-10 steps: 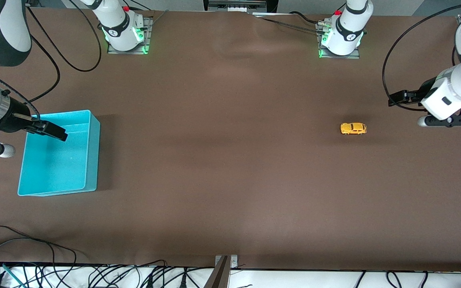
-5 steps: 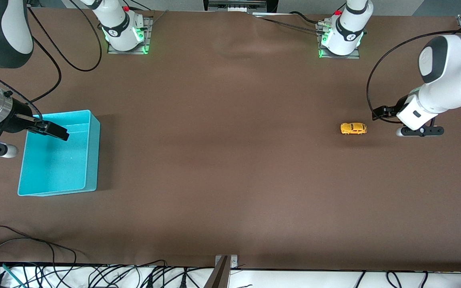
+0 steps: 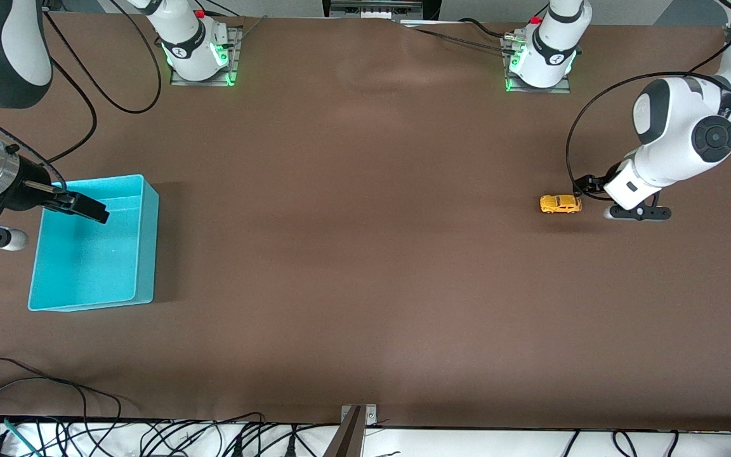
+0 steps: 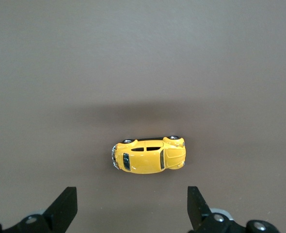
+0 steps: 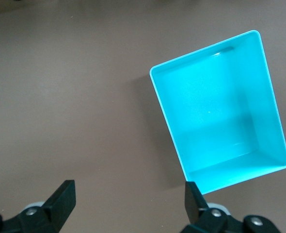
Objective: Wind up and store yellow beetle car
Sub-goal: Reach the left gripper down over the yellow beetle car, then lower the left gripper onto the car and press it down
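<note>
The yellow beetle car (image 3: 560,204) stands on its wheels on the brown table toward the left arm's end. In the left wrist view the car (image 4: 149,156) lies just ahead of my open fingers, outside the gap between them. My left gripper (image 3: 584,187) (image 4: 131,208) is open and empty, still in the air near the car. The turquoise bin (image 3: 147,254) (image 5: 155,77) stands empty at the right arm's end. My right gripper (image 3: 80,206) (image 5: 128,204) is open and empty, held in the air by the bin's edge.
Both arm bases (image 3: 199,54) (image 3: 540,60) stand along the table's edge farthest from the front camera. Cables (image 3: 54,406) lie along the edge nearest to it. A wide stretch of bare brown table lies between the car and the bin.
My left arm has swung in from the left arm's end of the table and its gripper now hangs in the air near the car. The right arm has barely moved. The car has not moved.
</note>
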